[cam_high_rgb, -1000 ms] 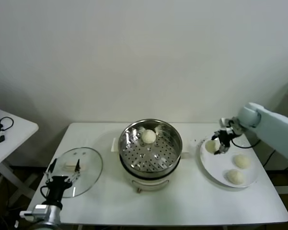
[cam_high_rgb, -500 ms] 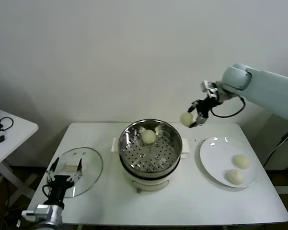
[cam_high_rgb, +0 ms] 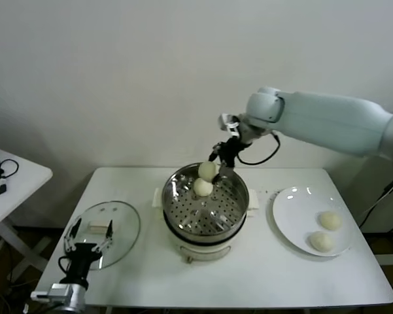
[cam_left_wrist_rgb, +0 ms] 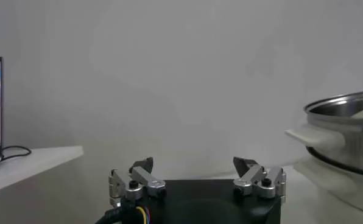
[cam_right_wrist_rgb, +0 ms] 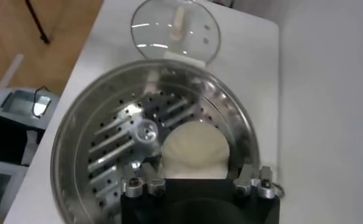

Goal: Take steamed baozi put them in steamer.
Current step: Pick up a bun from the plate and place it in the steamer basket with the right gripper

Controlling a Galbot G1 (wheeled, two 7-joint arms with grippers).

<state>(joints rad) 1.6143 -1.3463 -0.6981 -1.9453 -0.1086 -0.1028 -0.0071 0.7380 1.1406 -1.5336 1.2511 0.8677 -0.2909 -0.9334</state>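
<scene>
We see our right tool (cam_high_rgb: 217, 164) clenched on a bun (cam_high_rgb: 207, 171) above the steamer's (cam_high_rgb: 205, 208) far rim, another bun (cam_high_rgb: 203, 187) lying inside. Two buns (cam_high_rgb: 330, 220) wait on the plate (cam_high_rgb: 294, 204). Our left tool (cam_high_rgb: 85, 237) rests released beside the lid (cam_high_rgb: 121, 226).

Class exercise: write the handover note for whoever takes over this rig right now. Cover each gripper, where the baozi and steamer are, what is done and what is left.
Right gripper: shut on a baozi, above the far rim of the steamer.
Left gripper: open, empty, parked by the glass lid.
Done: one bun lies on the steamer's perforated tray.
Left: release the held baozi into the steamer, then move the two buns on the white plate.
</scene>
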